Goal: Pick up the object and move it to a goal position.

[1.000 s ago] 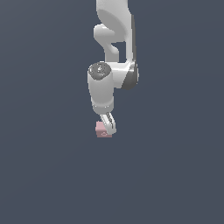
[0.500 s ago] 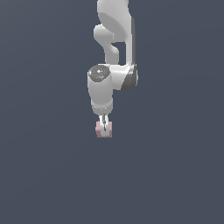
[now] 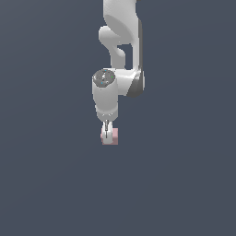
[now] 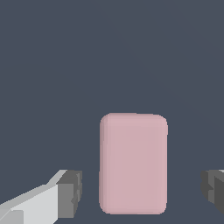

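Cube [image 4: 133,164] between gripper [image 4: 142,192] fingers (untouched)

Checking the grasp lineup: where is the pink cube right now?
In the exterior view the pink cube sits just left of centre, directly under the gripper; the wrist view shows it between the open fingers, untouched.

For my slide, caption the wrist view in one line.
Open gripper straddles the pink cube, gaps visible on both sides, above a plain dark floor.
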`<state>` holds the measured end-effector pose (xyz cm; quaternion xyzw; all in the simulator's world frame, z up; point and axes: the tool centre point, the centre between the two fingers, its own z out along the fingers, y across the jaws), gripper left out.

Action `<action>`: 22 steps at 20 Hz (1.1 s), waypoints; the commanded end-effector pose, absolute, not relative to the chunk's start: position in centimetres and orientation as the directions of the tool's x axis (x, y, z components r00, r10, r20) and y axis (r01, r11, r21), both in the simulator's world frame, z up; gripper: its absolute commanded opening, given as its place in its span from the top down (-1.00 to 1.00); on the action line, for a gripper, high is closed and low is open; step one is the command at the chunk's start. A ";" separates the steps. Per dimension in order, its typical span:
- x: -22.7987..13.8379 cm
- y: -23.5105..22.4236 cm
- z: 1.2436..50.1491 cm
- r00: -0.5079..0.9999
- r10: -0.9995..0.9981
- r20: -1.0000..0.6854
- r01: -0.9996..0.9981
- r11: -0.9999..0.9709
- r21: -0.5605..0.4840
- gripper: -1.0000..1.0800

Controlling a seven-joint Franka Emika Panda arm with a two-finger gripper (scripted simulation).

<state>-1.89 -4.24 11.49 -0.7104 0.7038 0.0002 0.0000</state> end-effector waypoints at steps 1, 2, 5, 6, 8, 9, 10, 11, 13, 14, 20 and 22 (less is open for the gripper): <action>-1.9 -4.3 11.5 -0.002 -1.000 0.000 -1.000 0.002 0.000 -0.92; -1.9 -4.3 11.5 -0.003 -1.000 0.000 -1.000 0.003 0.000 -0.92; -1.9 -4.2 11.3 0.002 -1.000 0.000 -1.000 -0.002 0.000 -0.92; -1.9 -4.3 11.1 0.001 -1.000 0.000 -1.000 -0.001 0.000 -0.92; -1.9 -4.3 10.5 0.001 -1.000 0.000 -1.000 -0.001 0.000 -0.92; -1.9 -4.3 10.1 0.000 -1.000 0.000 -1.000 0.000 0.000 -0.92; -2.0 -4.3 9.6 0.000 -1.000 0.000 -1.000 0.000 0.000 -0.92; -2.0 -4.3 9.1 -0.001 -1.000 0.000 -1.000 0.001 0.000 -0.92; -2.0 -4.3 8.0 -0.002 -1.000 0.000 -1.000 0.002 0.000 -0.92; -2.0 -4.3 7.6 -0.003 -1.000 0.000 -1.000 0.003 0.000 -0.92; -1.9 -4.3 6.4 -0.003 -1.000 0.000 -1.000 0.003 0.000 -0.92; -1.9 -4.3 6.4 -0.003 -1.000 0.000 -1.000 0.003 0.000 1.00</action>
